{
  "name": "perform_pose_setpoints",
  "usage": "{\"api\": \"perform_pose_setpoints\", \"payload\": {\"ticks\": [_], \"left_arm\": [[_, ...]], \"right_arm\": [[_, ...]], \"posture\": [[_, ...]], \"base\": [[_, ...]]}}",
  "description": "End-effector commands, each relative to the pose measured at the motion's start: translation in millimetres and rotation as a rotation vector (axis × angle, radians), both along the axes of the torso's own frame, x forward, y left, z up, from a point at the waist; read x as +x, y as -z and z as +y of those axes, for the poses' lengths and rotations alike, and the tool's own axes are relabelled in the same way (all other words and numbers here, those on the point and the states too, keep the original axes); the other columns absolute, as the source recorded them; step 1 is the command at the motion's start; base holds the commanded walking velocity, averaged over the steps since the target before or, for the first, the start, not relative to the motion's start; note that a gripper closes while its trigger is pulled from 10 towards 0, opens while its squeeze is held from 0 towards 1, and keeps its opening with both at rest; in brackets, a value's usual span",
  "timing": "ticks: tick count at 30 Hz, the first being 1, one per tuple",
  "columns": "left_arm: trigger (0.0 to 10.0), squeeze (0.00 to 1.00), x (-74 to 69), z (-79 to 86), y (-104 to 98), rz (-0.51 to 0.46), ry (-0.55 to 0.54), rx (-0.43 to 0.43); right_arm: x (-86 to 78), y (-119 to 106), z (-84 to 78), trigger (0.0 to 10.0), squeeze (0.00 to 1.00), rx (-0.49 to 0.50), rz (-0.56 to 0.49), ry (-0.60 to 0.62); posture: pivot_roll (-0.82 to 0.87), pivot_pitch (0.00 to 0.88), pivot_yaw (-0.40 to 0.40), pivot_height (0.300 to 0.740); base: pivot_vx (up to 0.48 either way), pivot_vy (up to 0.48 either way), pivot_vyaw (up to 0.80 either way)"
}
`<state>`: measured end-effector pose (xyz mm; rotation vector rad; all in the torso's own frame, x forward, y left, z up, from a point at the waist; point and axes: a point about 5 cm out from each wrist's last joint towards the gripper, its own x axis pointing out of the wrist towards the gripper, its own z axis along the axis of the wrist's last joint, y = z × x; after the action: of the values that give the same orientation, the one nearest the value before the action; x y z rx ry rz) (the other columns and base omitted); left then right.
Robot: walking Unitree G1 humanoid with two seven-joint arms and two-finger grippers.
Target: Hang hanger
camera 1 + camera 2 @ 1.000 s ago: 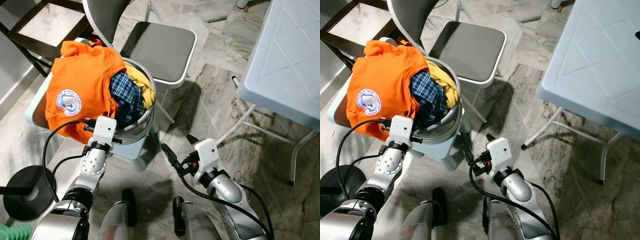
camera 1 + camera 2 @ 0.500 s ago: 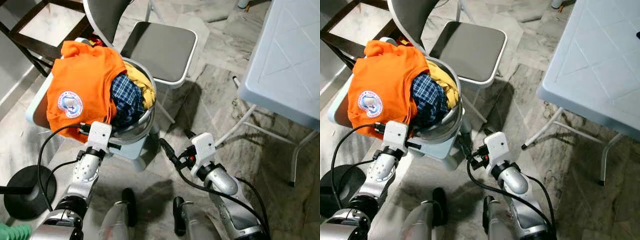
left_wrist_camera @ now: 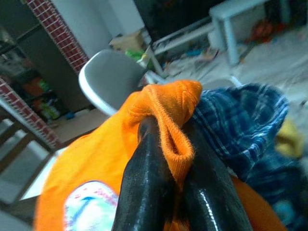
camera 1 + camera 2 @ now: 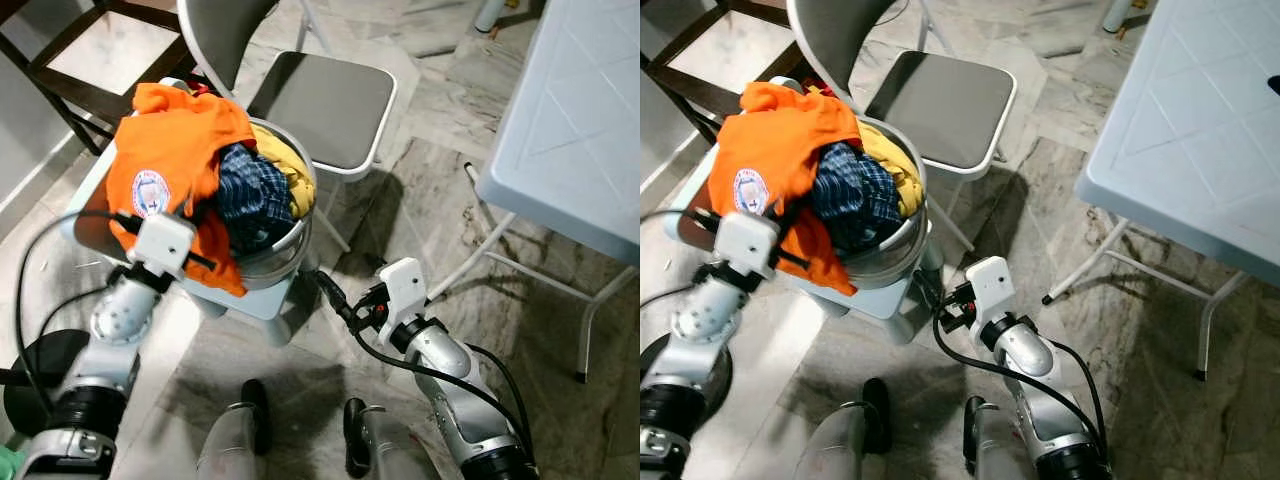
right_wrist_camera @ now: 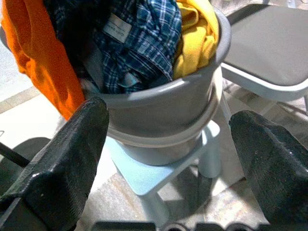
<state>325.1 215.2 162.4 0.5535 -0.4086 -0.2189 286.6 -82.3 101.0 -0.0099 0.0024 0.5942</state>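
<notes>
Left end effector [image 3: 166, 159]: 2 fingers clamped on orange shirt [image 4: 175, 160] hem; wrist view alone shows the pinch.
Right end effector [image 5: 168, 144]: fingers apart, facing grey basket [image 5: 163, 110].
Hanger: cannot tell where.

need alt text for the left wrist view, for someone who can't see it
The left gripper has its two black jaws shut on a fold of the orange shirt. Behind the fold lies a blue plaid shirt, with a grey chair and a brick wall farther back.

Head stereo downward; wrist close-ups.
</notes>
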Motion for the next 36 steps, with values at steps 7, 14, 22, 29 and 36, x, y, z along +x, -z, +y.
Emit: {"api": "perform_pose_setpoints", "payload": {"ticks": [7, 14, 22, 29, 36], "left_arm": [[10.0, 0.0, -3.4, 18.2, 58.4, 0.307, -0.161, -0.029], [10.0, 1.0, 0.4, 4.2, 74.5, 0.362, -0.19, -0.08], [10.0, 0.0, -3.0, 7.6, 69.0, 0.269, -0.246, -0.038], [10.0, 0.0, -16.4, 5.0, 82.4, 0.267, -0.251, -0.025], [10.0, 0.0, -21.2, 2.3, 95.3, 0.296, -0.269, -0.004]], "right_arm": [[-2.2, 10.3, 2.1, 10.0, 0.0, -0.006, 0.028, -0.005], [-3.5, 13.6, 0.5, 10.0, 0.0, -0.018, 0.034, -0.006], [-3.9, 12.2, -4.8, 10.0, 0.0, -0.021, 0.029, 0.014], [-5.6, 14.3, -3.6, 10.0, 0.0, -0.024, 0.035, 0.011], [-3.1, 11.3, -3.9, 10.0, 0.0, -0.023, 0.028, 0.008]], "posture": [[-0.08, 0.259, -0.026, 0.74], [-0.09, 0.263, -0.026, 0.74], [-0.11, 0.272, -0.024, 0.74], [-0.1, 0.27, -0.025, 0.74], [-0.11, 0.276, -0.031, 0.74]], "base": [[0.0, 0.0, 0.0], [0.0, 0.0, 0.0], [0.0, 0.0, 0.0], [0.0, 0.0, 0.0], [0.0, 0.0, 0.0]]}}
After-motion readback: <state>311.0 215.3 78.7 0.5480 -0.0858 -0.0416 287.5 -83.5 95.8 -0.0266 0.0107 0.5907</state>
